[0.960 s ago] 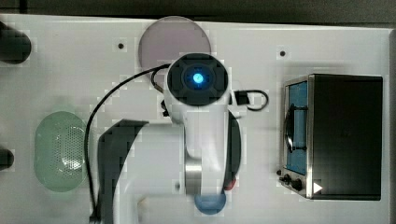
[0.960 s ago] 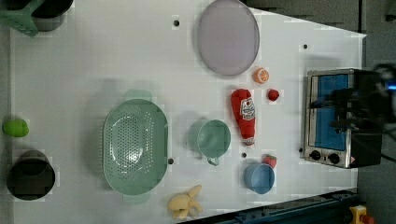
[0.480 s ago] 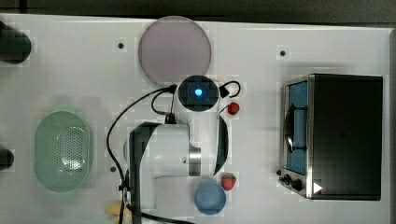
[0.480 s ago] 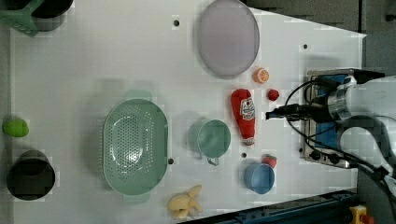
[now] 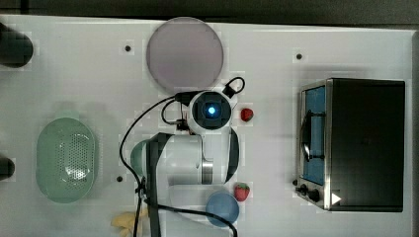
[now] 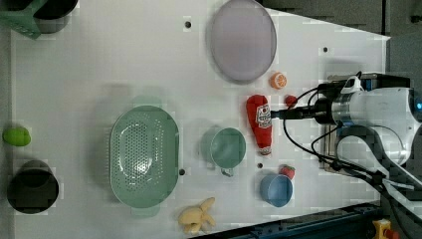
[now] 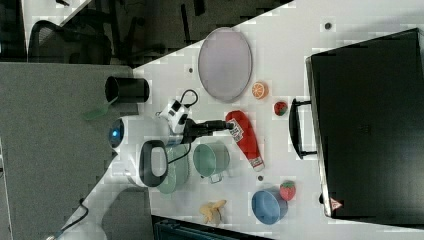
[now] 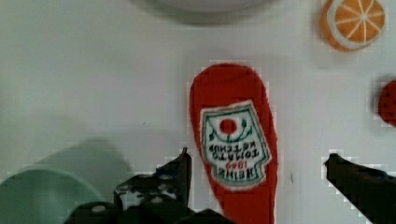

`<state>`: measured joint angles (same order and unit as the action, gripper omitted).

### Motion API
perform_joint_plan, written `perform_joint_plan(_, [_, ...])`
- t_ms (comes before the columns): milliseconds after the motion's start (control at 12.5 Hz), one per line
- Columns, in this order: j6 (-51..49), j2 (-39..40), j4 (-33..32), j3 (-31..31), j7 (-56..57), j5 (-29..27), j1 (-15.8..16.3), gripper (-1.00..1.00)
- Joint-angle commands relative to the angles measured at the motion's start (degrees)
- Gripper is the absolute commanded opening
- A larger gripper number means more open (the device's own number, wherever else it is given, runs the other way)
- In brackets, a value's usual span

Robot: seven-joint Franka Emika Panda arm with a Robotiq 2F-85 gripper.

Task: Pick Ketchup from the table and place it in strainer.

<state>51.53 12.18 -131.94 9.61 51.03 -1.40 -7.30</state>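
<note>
Gripper (image 8: 256, 163) spread wide, empty, a finger either side of the ketchup (image 8: 233, 144), likely to clamp its body. Bottle lies flat on the table (image 6: 99, 74), beside green bowl (image 6: 227, 148); strainer (image 6: 144, 154) well apart.

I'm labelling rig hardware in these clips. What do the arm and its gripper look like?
The arm has glossy white rounded shells with black joint sections and a silver metal band. A round blue light glows on a black-ringed cap, seen in the top view. Black cables loop loosely alongside the wrist and trail down the arm. The gripper is black, with slim dark fingers; a small white box sits by the wrist.
</note>
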Motion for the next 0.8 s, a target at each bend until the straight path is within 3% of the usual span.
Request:
perform_joint_plan(80, [4.8, 4.1, -2.8, 0.4, 3.9, -0.2, 0.4, 1.00])
perform_joint_plan(480, [12.9, 10.9, -3.6, 0.2, 3.8, -0.2, 0.4, 0.93])
perform_joint_plan(720, [14.0, 11.3, -3.5, 0.3, 3.8, -0.2, 0.5, 0.25])
perform_joint_plan(800, [13.9, 10.7, -3.2, 0.4, 3.8, -0.2, 0.5, 0.25])
